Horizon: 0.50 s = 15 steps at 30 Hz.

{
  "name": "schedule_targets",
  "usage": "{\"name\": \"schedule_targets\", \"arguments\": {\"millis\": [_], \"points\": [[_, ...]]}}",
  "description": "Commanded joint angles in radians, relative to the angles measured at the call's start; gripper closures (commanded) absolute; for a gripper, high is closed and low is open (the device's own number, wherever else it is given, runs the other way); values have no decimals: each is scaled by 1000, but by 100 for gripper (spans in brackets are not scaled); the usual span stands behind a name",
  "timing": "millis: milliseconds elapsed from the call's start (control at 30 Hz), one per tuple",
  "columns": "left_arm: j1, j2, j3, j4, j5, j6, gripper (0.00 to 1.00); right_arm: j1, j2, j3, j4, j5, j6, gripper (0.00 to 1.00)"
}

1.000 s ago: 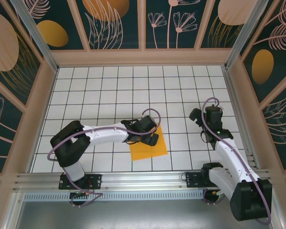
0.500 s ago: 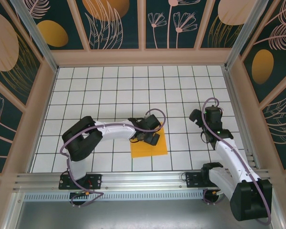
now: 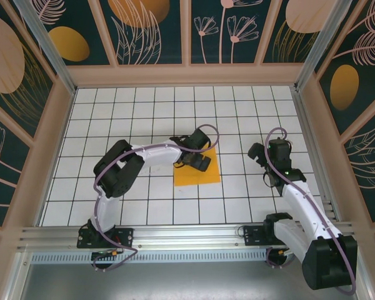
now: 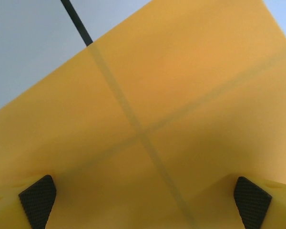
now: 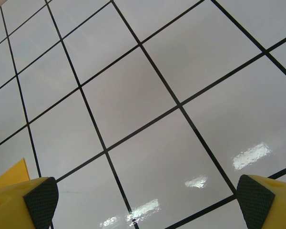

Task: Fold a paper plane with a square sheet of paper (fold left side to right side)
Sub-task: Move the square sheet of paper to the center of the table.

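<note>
We see black left gripper (image 3: 202,164) hiding far left corner of thin bright orange square paper sheet (image 3: 203,177). Left wrist view: we lose sheet's near edge past frame.

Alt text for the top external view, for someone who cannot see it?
Orange square sheet of paper flat on the tiled table, the left gripper open over its far edge. The right gripper hangs apart, to its right.

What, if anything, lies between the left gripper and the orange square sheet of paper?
Nothing visible does. The left gripper sits directly over the square sheet of paper, its fingers open, with bare paper showing between them.
</note>
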Motion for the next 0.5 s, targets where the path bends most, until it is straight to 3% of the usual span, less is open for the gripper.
{"name": "schedule_targets", "arguments": {"millis": [0, 233, 467], "points": [[37, 83, 38, -43, -36, 85, 1, 8, -14, 29, -21, -13, -5, 1], [52, 84, 85, -47, -31, 108, 2, 10, -11, 34, -23, -38, -5, 1], [56, -53, 64, -54, 12, 93, 1, 42, 44, 84, -15, -100, 3, 1]]}}
